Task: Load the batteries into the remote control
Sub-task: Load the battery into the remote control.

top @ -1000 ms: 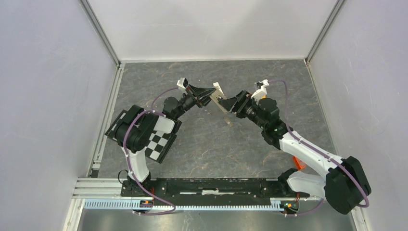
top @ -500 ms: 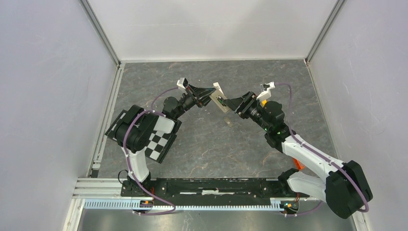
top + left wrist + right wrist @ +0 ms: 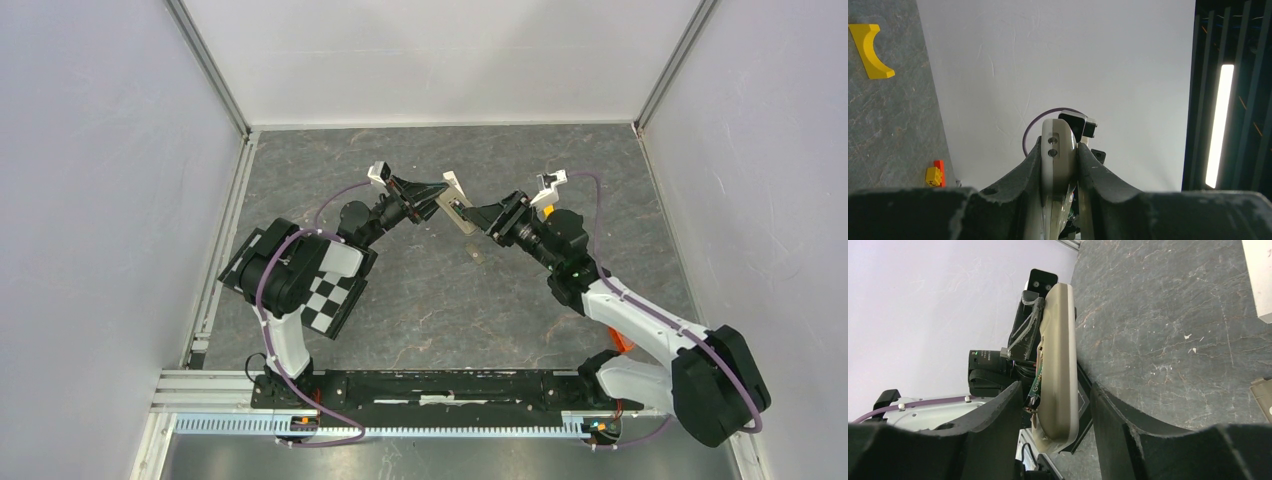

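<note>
The remote control (image 3: 455, 204) is held edge-up above the middle of the table, and my left gripper (image 3: 440, 200) is shut on one end of it. In the left wrist view the remote control's white end (image 3: 1058, 150) is squeezed between both fingers. My right gripper (image 3: 472, 214) straddles the other end, open, with a gap on each side of the remote control's olive back (image 3: 1060, 355). A green battery (image 3: 1037, 382) sticks partly out of the recess, beside the right gripper's (image 3: 1052, 390) left finger.
On the table lie a yellow curved piece (image 3: 870, 52), a white bar (image 3: 1260, 280), and a small tan piece (image 3: 477, 255) below the grippers. A small orange and yellow object (image 3: 934, 175) sits by the wall.
My right gripper has turned, moved in over the remote's end, and its jaws have narrowed. The left gripper and remote have stayed still.
</note>
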{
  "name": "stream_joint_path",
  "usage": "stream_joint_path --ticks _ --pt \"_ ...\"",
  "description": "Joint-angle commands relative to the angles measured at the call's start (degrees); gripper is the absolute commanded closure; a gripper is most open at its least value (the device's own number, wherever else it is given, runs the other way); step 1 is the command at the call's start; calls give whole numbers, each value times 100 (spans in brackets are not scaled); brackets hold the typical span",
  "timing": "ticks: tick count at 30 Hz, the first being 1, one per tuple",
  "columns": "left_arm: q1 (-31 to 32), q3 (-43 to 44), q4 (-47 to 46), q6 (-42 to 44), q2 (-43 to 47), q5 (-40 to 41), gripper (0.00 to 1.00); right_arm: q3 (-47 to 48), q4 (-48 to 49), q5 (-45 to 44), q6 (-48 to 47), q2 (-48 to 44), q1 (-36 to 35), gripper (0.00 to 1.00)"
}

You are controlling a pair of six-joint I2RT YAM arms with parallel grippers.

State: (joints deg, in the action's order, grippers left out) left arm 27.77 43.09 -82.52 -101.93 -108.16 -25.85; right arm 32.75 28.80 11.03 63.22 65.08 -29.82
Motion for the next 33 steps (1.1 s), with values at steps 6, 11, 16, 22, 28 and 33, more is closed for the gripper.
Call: stream_joint_path --ticks 6,11,16,22,28,33 --pt "68 33 -419 15 271 -87 98 -15 380 176 85 176 13 49" --pt "123 27 -423 15 277 -88 98 -6 399 198 105 278 12 55" --pt "191 30 -427 24 286 -87 98 -6 407 229 154 369 11 59" --pt "244 29 -423 59 286 -118 98 42 383 259 131 458 5 62" --pt "299 41 -427 129 279 -140 98 151 117 273 -43 581 -29 62" --pt "347 84 -430 205 254 -170 98 255 -32 310 -264 677 -70 60"
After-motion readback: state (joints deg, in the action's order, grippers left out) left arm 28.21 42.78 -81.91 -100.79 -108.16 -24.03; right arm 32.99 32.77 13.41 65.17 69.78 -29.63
